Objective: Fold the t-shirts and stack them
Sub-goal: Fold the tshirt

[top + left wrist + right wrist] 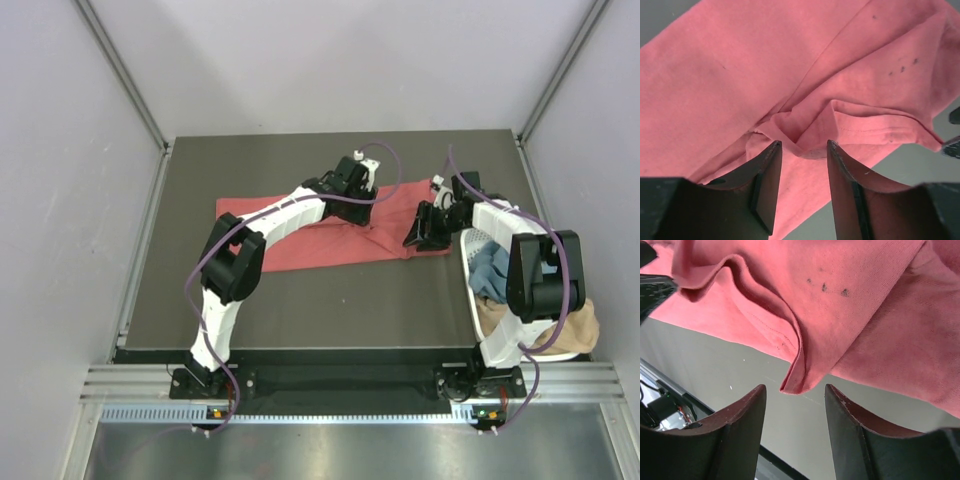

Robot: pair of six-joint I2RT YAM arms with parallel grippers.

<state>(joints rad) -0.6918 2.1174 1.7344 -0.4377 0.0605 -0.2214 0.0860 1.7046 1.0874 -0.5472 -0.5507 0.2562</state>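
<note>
Coral-red t-shirt (pixel 320 245) long axis ran 9-to-3 across worktop (pixel 330 310). I saw left gripper (pixel 803 142) released, fold (pixel 805 127) at its 12; right gripper (pixel 795 386) released too, hem corner (pixel 796 372) at its 12.

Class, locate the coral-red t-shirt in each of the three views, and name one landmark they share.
Top external: coral-red t-shirt lies across the middle of the table.
Left wrist: fills most of the frame.
Right wrist: covers the upper part.
Shared: dark spots in both wrist views; too small from above.
</note>
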